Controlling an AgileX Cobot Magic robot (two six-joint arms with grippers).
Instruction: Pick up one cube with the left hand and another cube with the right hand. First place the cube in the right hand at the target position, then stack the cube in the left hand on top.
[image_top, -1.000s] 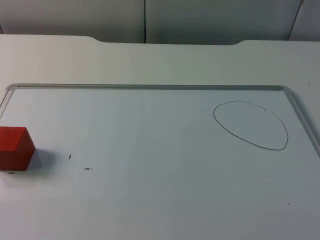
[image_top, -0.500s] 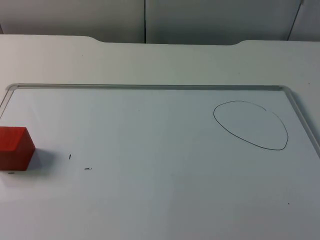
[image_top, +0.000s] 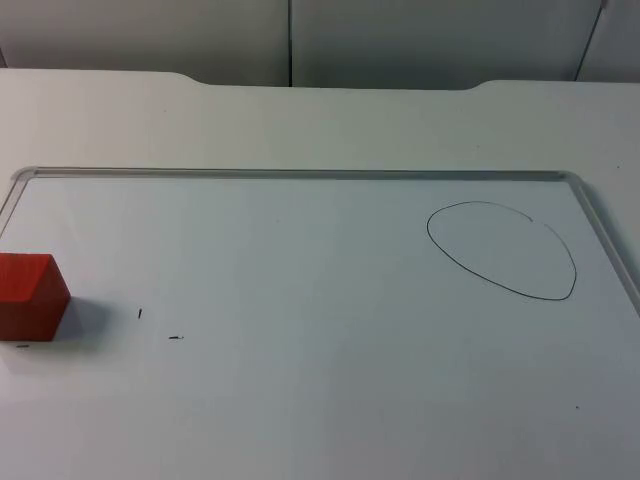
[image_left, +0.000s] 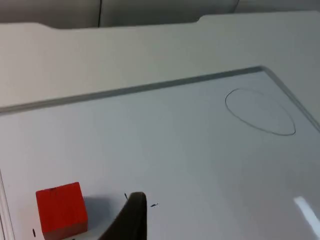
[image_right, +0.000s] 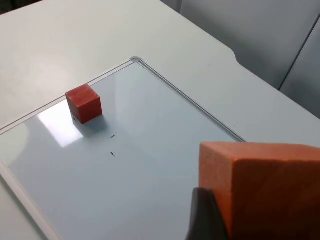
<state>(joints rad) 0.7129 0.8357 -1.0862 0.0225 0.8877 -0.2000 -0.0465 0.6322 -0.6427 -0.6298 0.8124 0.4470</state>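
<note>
Nothing has moved in the last second: one cube held, one still waiting.

The red cube (image_top: 32, 296) sits unmoved at the whiteboard's (image_top: 300, 400) left edge, well apart from the drawn oval (image_top: 500, 250). The right gripper (image_right: 235, 220) is clamped on an orange cube (image_right: 265, 190). The left gripper (image_left: 131, 220) is still well back from the red cube; whether its claw is apart, I cannot tell.

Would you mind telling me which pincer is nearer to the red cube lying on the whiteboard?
Left. The left pincer is still back from the red cube on the whiteboard; the right pincer, shut on an orange cube, is well across the board.
</note>
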